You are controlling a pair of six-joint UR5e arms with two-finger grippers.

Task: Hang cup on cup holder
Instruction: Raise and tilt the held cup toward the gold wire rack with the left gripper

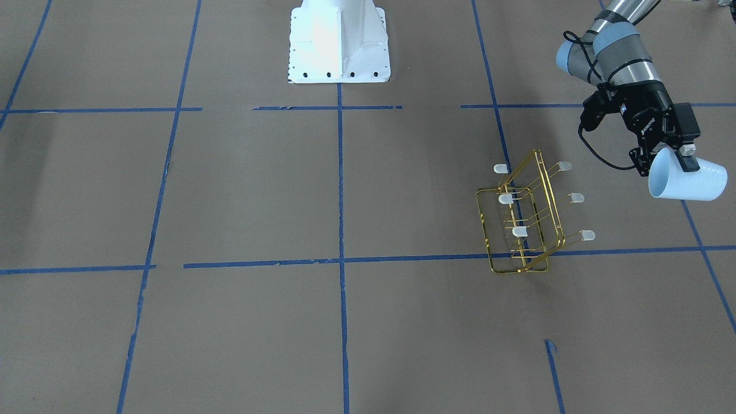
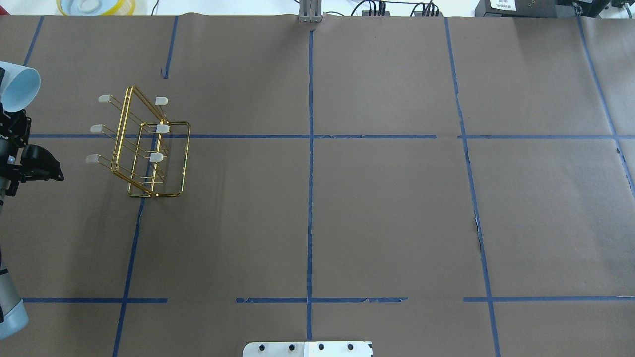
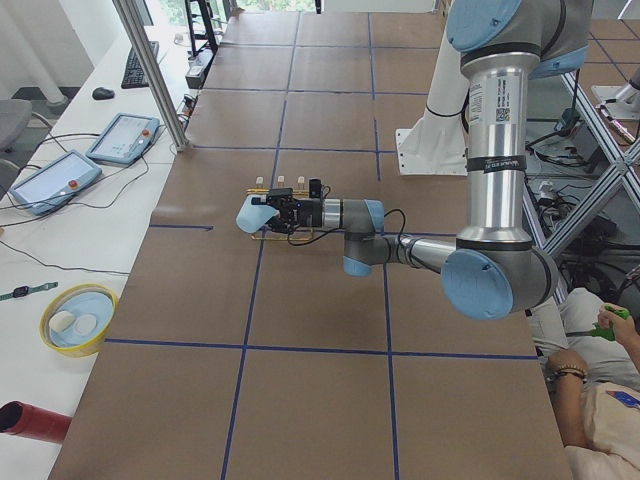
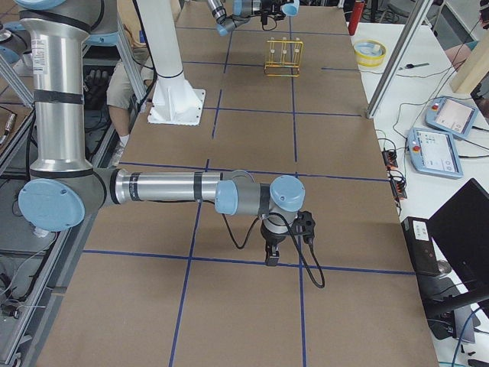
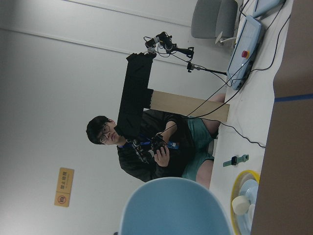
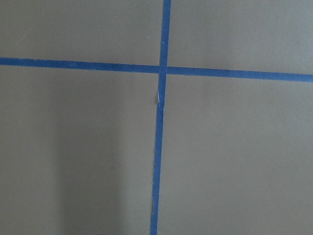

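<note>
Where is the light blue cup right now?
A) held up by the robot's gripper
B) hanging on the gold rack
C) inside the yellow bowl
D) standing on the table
A: the left gripper holds the cup in the air, beside the cup holder.

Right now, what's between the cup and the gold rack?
Nothing. In the front-facing view only bare brown table shows between the cup, held in the left end effector, and the rack.
</note>
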